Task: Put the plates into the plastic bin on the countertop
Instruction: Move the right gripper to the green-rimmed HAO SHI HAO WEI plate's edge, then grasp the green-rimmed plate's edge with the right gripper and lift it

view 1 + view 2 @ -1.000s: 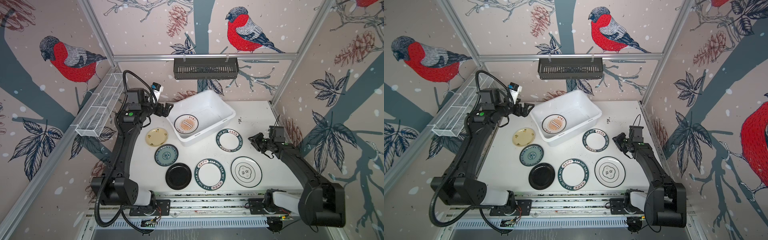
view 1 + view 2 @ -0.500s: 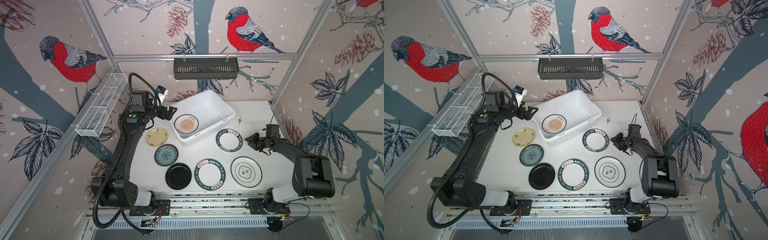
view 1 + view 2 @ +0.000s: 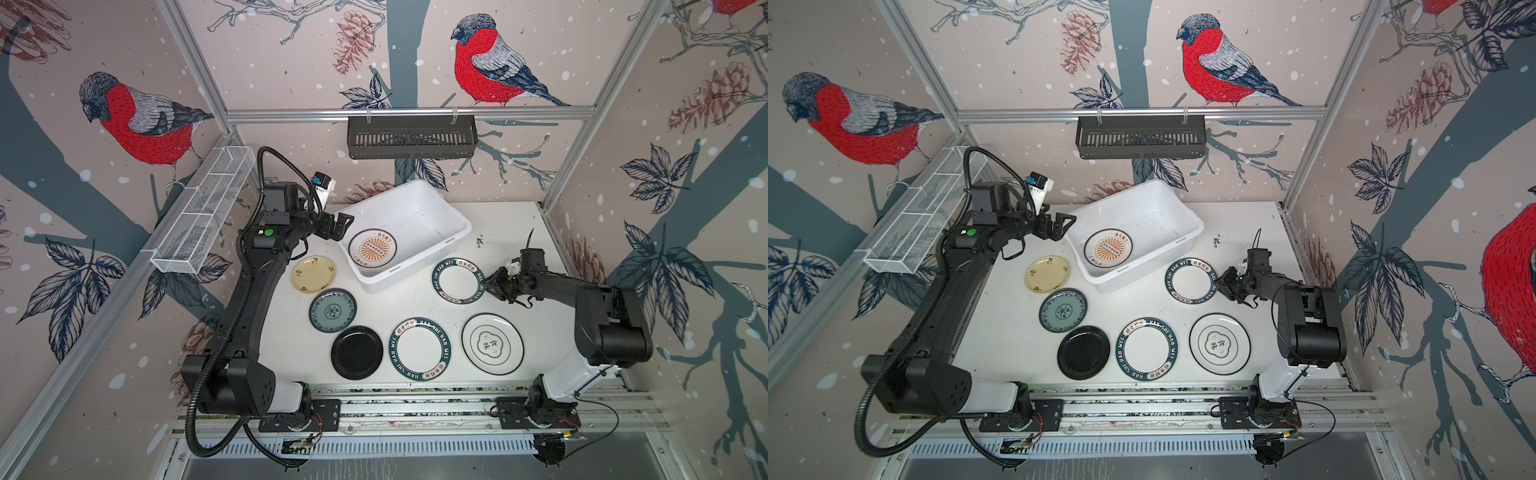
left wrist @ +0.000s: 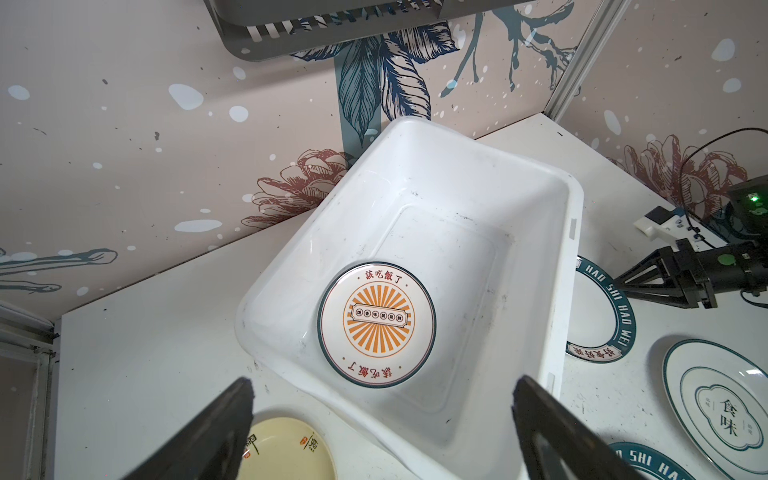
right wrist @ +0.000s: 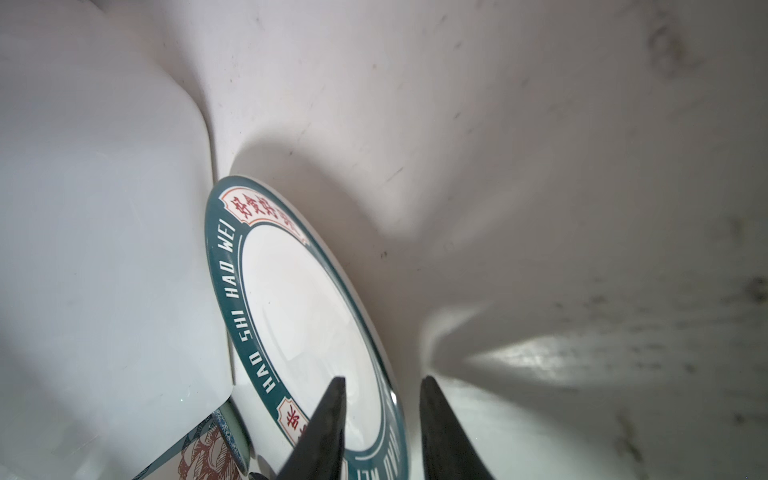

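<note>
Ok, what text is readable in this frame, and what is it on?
"HAO SHI HAO WEI": rim of the round white green-rimmed plate and of its twin.
"該吃飯了": round orange-sunburst plate inside the white rectangular plastic bin; its centre banner is too small to read.
"食味": round white emblem plate.
Round pale yellow plate: marks too small to read.

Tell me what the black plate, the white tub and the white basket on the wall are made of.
Black plate: likely glazed ceramic or melamine; glossy, with bright reflections.
White tub: plastic, smooth, slightly shiny; rounded moulded corners, scuff marks.
White basket: thin metal wire, seemingly painted; you see through its mesh.
</note>
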Tool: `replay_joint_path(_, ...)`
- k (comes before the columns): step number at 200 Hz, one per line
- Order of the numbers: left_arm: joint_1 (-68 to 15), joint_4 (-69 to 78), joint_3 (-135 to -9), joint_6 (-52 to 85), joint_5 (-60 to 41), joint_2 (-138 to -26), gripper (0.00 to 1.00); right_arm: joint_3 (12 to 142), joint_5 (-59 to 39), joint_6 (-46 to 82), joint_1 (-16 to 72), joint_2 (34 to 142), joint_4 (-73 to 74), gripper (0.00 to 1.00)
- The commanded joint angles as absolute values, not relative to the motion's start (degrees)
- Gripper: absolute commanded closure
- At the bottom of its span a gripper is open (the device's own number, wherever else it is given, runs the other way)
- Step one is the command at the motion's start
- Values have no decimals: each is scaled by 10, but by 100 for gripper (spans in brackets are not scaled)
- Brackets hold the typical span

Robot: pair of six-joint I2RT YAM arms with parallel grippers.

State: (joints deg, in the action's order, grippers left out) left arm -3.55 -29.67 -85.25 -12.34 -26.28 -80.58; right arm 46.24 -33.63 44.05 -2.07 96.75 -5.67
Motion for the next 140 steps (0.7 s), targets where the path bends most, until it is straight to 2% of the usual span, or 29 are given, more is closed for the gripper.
replay_joint_path(1, -37, -282, -850, -121, -263, -802, 4, 467, -340, 431, -18, 979, -40, 70)
replay_joint_path(97, -37, -277, -845, -106, -265, -798, 4, 468, -333, 429, -12, 1011, -19, 83)
replay_joint_path(140, -37, -275, -841, -104, -266, -795, 4, 461, -335, 415, -14, 1008, -26, 96)
